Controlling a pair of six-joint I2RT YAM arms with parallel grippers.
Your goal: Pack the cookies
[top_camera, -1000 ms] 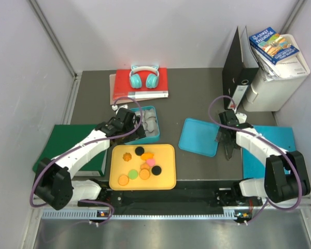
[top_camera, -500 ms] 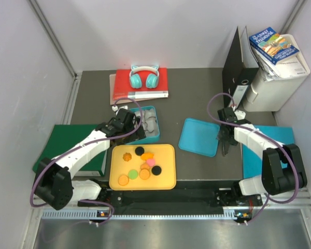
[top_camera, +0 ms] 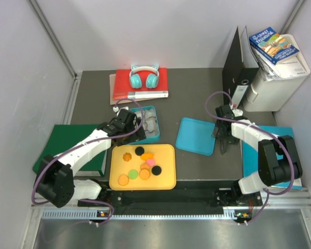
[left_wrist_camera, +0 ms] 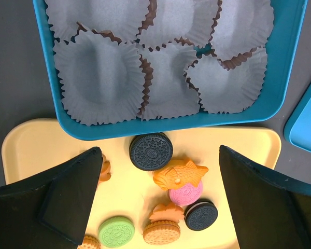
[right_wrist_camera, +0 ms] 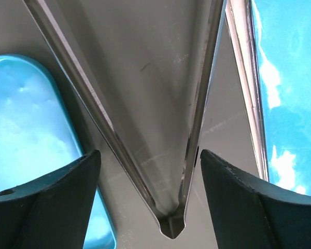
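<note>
dark tabletop (top_camera: 197, 93) under me, yellow tray (top_camera: 170, 182) at six o'clock, blue box (left_wrist_camera: 160, 127) of paper cups (left_wrist_camera: 98, 78) at twelve. cookies (left_wrist_camera: 185, 193) lie loose on the tray. my left pincer (left_wrist_camera: 159, 150) gapes wide, empty, over the black cookie (left_wrist_camera: 151, 151); i'd judge it best to drop straight, pinch its rim, clear of the fish-shaped cookie (left_wrist_camera: 180, 175).

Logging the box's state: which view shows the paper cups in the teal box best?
Left wrist: the paper cups fill the upper frame close up, pleats plain, the visible ones empty. Top external shows them small, partly hidden by the left arm. Right wrist shows none of them.
</note>
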